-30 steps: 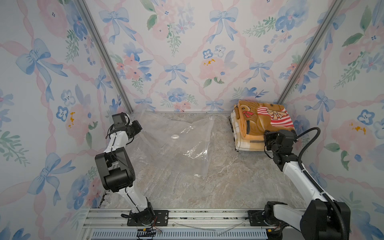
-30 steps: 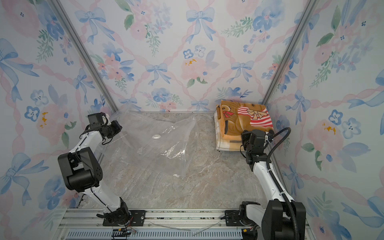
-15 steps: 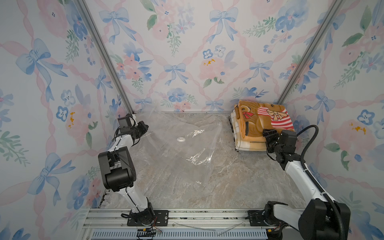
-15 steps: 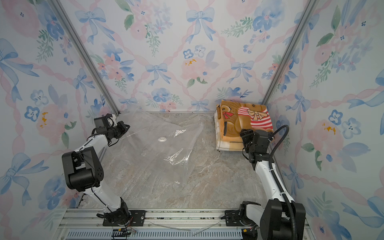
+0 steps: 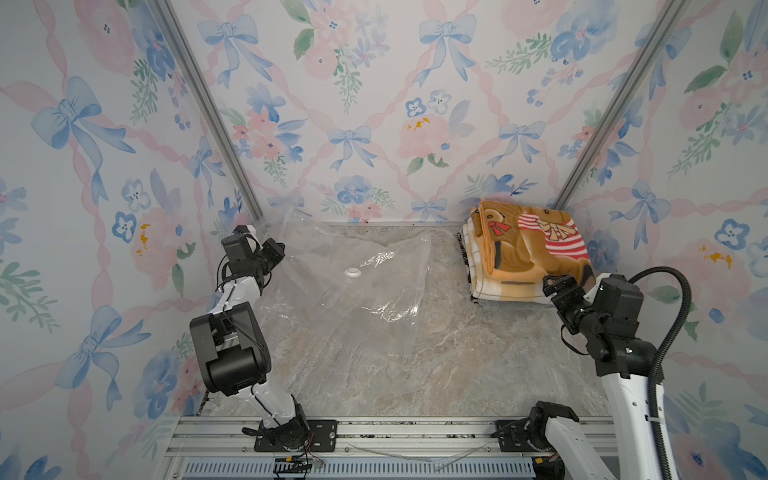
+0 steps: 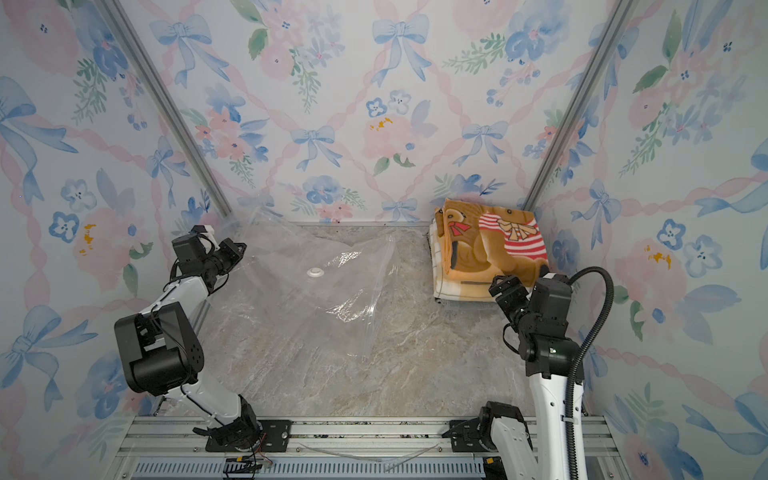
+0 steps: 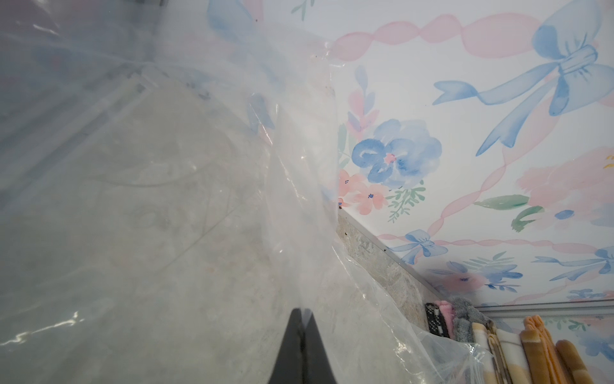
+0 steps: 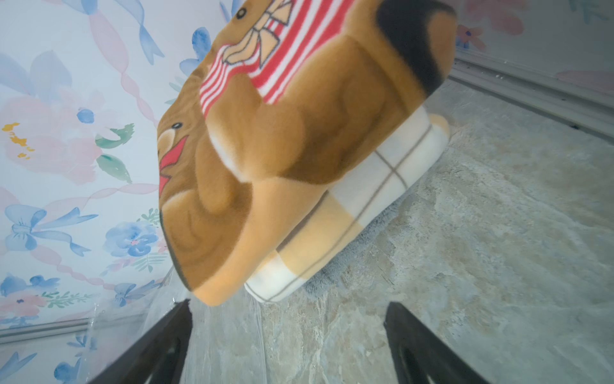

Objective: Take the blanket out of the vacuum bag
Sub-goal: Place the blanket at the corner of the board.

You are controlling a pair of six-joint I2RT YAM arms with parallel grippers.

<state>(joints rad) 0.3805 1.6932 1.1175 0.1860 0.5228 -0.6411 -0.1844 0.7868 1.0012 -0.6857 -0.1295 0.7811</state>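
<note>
The vacuum bag looks empty, its edge pinched in the closed left gripper. The blanket sits folded on a checked pile just ahead of the right gripper, jaws wide apart, gripping nothing.

A staged robot lab booth: floral wallpaper panels on aluminium posts enclose a marble-look bench fronted by a mounting rail.

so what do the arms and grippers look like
White links, boxy black joints on both. The right arm carries a ribbed black hose; the left arm thin black wires. The left gripper and right gripper have slim black tapered fingers.
</note>
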